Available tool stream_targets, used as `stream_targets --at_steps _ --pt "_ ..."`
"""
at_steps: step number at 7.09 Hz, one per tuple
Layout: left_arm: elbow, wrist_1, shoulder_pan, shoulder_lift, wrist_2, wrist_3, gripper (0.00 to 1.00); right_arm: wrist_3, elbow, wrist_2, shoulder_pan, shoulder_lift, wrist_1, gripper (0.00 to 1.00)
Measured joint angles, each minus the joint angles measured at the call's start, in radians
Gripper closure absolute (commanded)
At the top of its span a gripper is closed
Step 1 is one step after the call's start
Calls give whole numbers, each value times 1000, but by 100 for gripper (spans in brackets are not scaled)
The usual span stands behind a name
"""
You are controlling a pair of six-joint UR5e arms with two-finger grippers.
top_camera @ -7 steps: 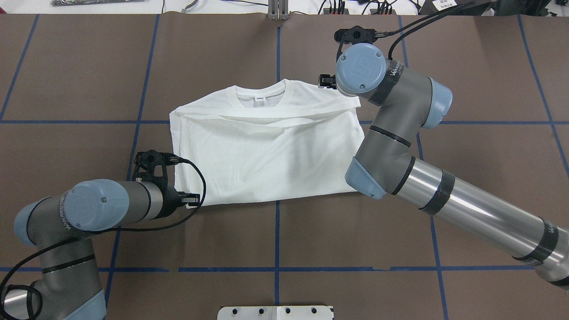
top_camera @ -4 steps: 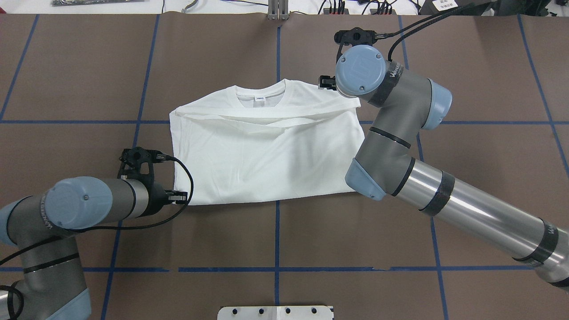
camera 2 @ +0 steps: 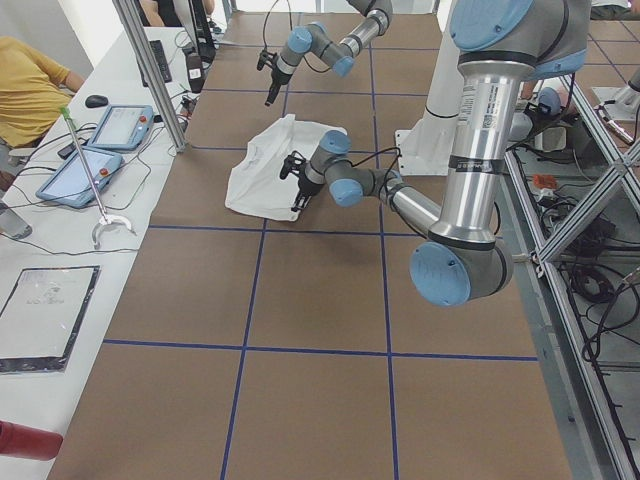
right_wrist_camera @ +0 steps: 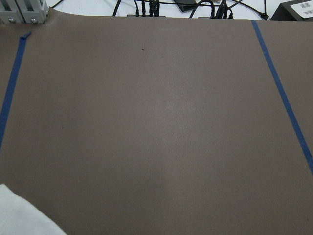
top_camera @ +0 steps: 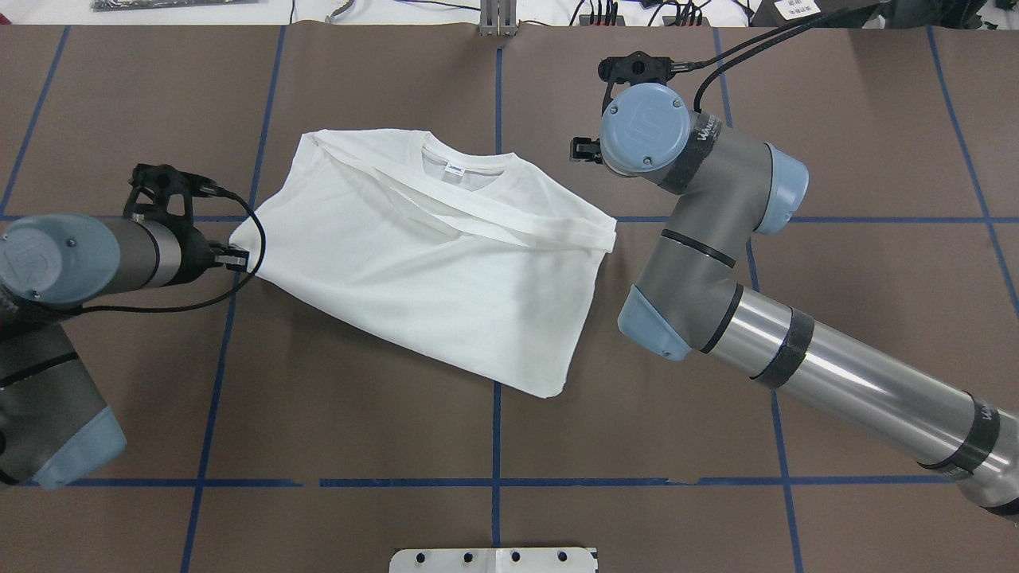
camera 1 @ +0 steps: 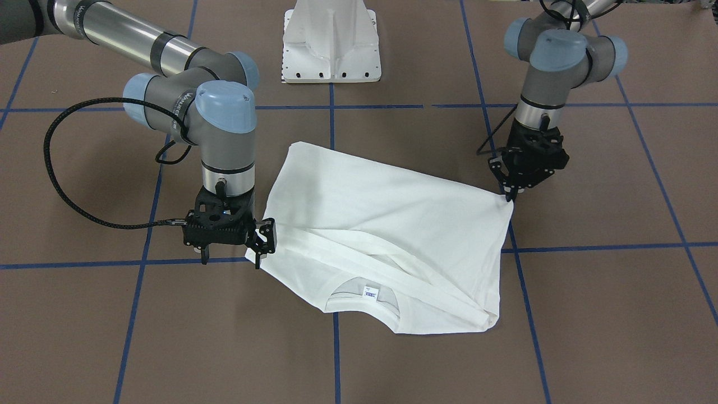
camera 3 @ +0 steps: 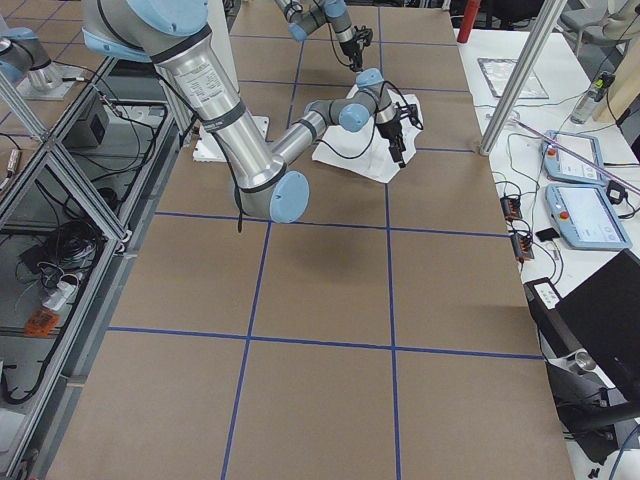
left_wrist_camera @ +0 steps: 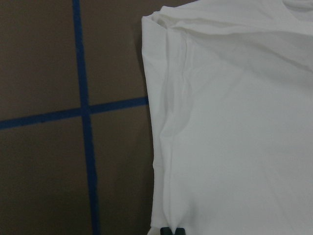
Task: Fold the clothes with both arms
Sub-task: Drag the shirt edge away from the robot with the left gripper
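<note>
- Front-facing view: your shirt [camera 1: 392, 219] lies folded and skewed on the bench [camera 1: 392, 370], with its collar [camera 1: 359, 303] toward the camera. The left fingers [camera 1: 509, 193] are pinched tight on the shirt's corner at this view's right. The right fingers [camera 1: 259, 252] stand spread wide at the opposite shoulder edge and grip nothing.
- Overhead view: the shirt straddles the centre tape line [top_camera: 496, 446], mostly on the left half. Its corner is drawn to a point where the left fingers clamp it. The right arm [top_camera: 700, 263] hides most of its own fingers, and the visible part sits just beside the shirt, apart from it.
- Left wrist view: you see the fingertips closed on the shirt's edge at the bottom.
- Right wrist view: bare bench, with one white shirt corner at lower left.
- Side views: the fingers are too small to judge.
</note>
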Motion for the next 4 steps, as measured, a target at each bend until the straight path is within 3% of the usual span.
stream_targets --at_steps 1,4 --pt "72 1 -65 -65 -3 56 100 13 17 -1 -9 -3 0 0" --pt "424 -17 -171 -356 -4 109 100 36 58 -3 -38 -13 -1 0"
